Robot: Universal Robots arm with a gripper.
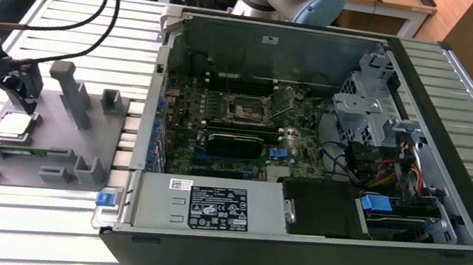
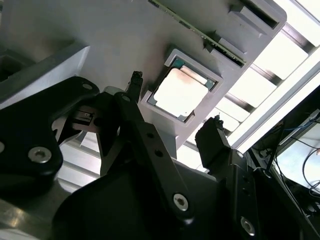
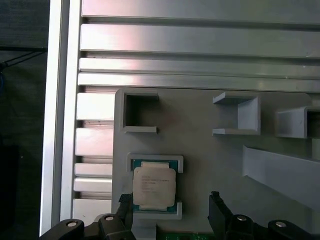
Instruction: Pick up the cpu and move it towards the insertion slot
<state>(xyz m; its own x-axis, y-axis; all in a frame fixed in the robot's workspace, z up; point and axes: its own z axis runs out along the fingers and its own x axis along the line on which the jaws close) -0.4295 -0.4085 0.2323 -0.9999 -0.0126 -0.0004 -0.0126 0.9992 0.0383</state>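
**Q:** Jaw state?

**A:** My gripper (image 2: pixel 175 102) stands wide, one finger on either side of the chip (image 2: pixel 180 92), which lies in its recess in the grey holder (image 3: pixel 200 160).

**Q:** Hazard?

**A:** Closing off-centre could jam the chip against the recess rim. A weak grip could drop it before the socket (image 1: pixel 247 109), well apart inside the computer case (image 1: pixel 311 263).

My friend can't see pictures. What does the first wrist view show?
A silvery square cpu sits in a pocket of a grey holder plate. The gripper is open, with one black fingertip on each side of the chip. The plate lies on a slatted metal table.
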